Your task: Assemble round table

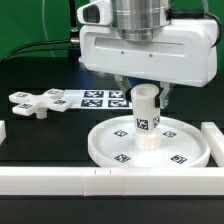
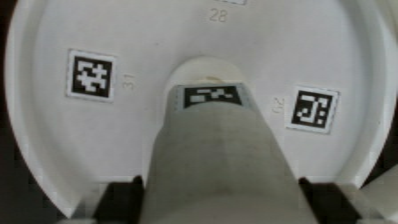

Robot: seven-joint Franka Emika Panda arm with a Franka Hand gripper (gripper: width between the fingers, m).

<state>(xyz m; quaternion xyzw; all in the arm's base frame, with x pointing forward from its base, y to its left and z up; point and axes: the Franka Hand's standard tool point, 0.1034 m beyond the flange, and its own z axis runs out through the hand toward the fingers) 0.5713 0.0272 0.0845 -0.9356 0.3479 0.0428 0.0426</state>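
The large rimmed disc [image 1: 103,150] lies flat close to the table's edge nearest the exterior camera, just behind the long white bars [image 1: 50,181] that line that edge. The short cylinder [image 1: 147,122] stands upright on the disc's centre. Whether its foot is fully seated in the hub cannot be made out, as the cylinder's own body hides the joint.

The gripper [image 1: 146,97] comes straight down over it and is clamped on the cylinder's upper part. In the wrist view the dark pads [image 2: 121,198] press against its two sides.

The cross-shaped piece [image 1: 38,101] lies apart, toward the table edge on the exterior view's left, with the marker board [image 1: 100,97] beside it.

The cylinder looks like light, stiff, smooth plastic. It is likely to slip under a loose pinch, so a firm hold across its round flanks near the top, clear of the tag, seems best.
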